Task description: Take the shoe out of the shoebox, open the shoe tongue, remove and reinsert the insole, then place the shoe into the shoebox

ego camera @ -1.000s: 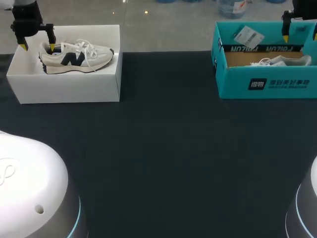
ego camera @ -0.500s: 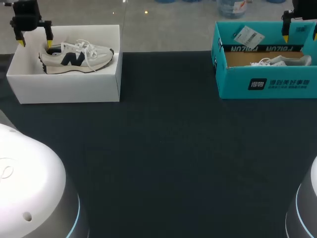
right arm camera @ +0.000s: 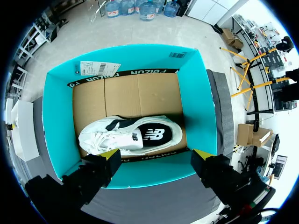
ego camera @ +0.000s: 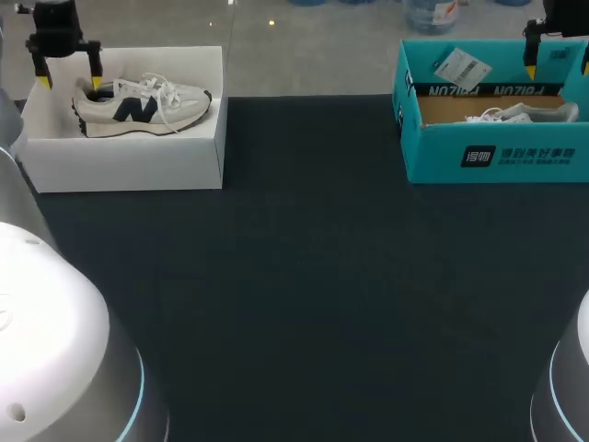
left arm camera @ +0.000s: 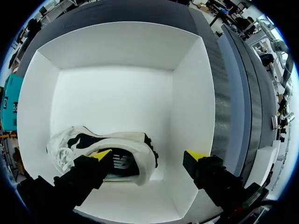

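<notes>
Two boxes sit at the far corners of the dark surface, well apart. The white box on the left holds a cream shoe with a dark letter on its side, lying along the box floor. The left arm hangs over the heel end of it, and the left jaws stand spread with nothing between them. From the wrist, one yellow tip is over the shoe's side and the other is over the box's side wall (whether either touches, I cannot tell).

The teal box on the right holds a white shoe with black patches, lying on the brown cardboard bottom near the front wall. The right jaws hover above that wall, spread wide and holding nothing. A paper tag lies on the far flap.
</notes>
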